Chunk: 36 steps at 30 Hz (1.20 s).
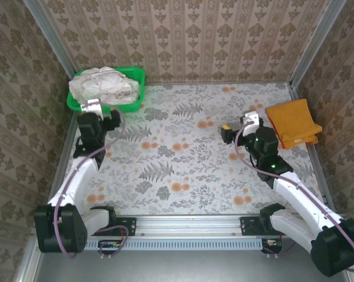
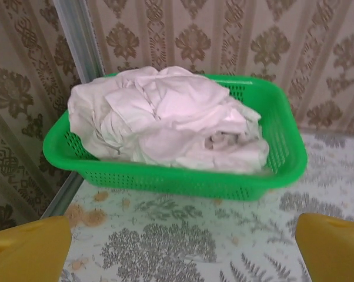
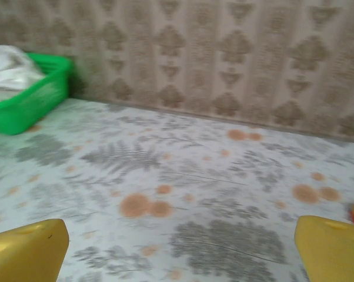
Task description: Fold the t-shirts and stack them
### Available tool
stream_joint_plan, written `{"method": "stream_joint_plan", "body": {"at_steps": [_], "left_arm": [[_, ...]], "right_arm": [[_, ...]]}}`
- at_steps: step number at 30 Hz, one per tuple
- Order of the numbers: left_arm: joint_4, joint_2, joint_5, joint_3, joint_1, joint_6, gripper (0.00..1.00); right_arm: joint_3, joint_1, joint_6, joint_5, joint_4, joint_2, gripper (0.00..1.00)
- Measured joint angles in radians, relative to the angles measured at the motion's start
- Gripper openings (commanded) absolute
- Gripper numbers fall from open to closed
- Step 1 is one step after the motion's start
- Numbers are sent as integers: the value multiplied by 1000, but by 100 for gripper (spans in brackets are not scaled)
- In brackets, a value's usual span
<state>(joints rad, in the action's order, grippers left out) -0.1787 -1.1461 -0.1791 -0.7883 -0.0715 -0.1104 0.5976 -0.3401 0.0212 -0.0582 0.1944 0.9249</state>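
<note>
Several off-white shirts (image 2: pixel 165 117) sit crumpled in a heap in the green basket (image 2: pixel 283 123), at the far-left corner of the table (image 1: pixel 177 170). One orange shirt (image 1: pixel 291 120) lies well apart at the right edge and looks already folded.

Left gripper (image 1: pixel 102 108): jaws spread wide, nothing between them. It hovers just in front of the basket's near wall, square on. The heap is straight ahead of its fingers (image 2: pixel 27 249) and a little below them. The basket's long side runs left to right across the gripper's line.

Right gripper (image 1: pixel 239 124): also spread and empty, just beside the orange shirt. It faces the back wall over bare table, with the basket far off to its left.

The left arm is clearly nearer, so the next pick looks like its job: forward over the near rim, then down onto the top of the heap. The heap is not yet folded, so the task looks early.
</note>
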Motion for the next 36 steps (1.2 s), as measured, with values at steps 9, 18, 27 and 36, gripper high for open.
{"method": "stream_joint_plan", "body": {"at_steps": [9,18,27,36], "left_arm": [[236,-325,-27,-402,45,-112,100],[456,-674,5,-775,125,-248,100],[611,-912,68,-988,146,-365,98],[658,-1018,124,-1100,153,-429,38]], "right_arm": [[210,-239,53,79,-95,163,100],[322,-322,111,122,-109,291,100],[344,-352,126,119,-161,299,100],[325,-384,125,142,-143,245,100]]}}
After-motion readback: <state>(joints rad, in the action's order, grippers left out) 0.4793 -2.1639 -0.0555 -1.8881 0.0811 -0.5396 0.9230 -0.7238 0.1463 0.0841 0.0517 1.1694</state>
